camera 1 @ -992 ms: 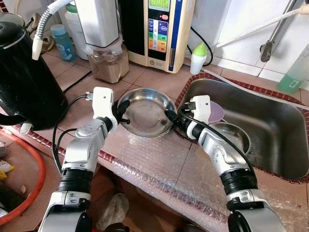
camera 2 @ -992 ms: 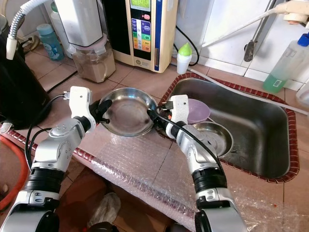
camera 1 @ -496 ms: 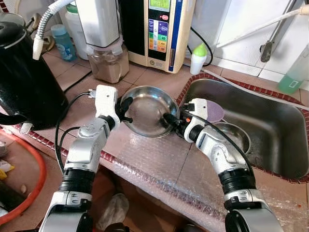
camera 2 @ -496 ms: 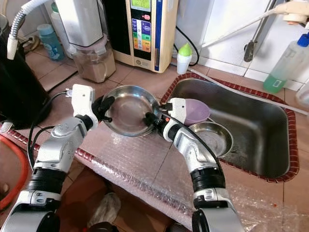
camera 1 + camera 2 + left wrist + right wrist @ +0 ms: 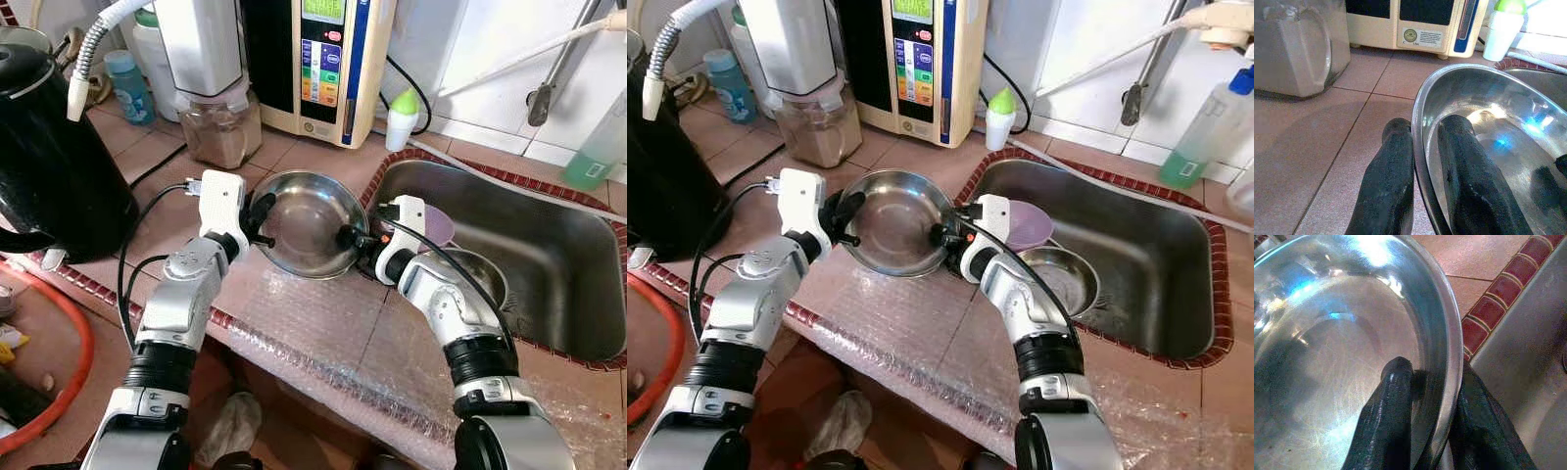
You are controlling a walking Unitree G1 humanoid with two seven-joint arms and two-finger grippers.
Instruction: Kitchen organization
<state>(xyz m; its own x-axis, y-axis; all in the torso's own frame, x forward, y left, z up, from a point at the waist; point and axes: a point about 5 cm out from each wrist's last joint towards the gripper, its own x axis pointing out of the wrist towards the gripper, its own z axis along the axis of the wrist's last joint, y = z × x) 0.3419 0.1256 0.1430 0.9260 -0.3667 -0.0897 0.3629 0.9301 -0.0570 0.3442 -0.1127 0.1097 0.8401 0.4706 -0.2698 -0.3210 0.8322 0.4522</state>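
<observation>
A shiny steel bowl [image 5: 312, 220] is held tilted above the tiled counter, just left of the sink [image 5: 549, 294]. My left gripper [image 5: 261, 221] is shut on the bowl's left rim, one finger inside and one outside [image 5: 1391, 196]. My right gripper [image 5: 351, 238] is shut on the right rim in the same way, seen close in the right wrist view [image 5: 1422, 431]. In the sink lie a purple plate [image 5: 438, 227] and a smaller steel bowl [image 5: 478, 275].
At the back of the counter stand a water purifier [image 5: 318, 59], a jar of brown powder [image 5: 221, 127], a green-capped bottle [image 5: 401, 117] and a blue bottle [image 5: 127, 86]. A black kettle [image 5: 49, 166] is at left. Bubble wrap [image 5: 323, 333] covers the counter's front edge.
Both grippers have kept the steel bowl tilted above the counter, shifting it slightly right toward the sink edge.
</observation>
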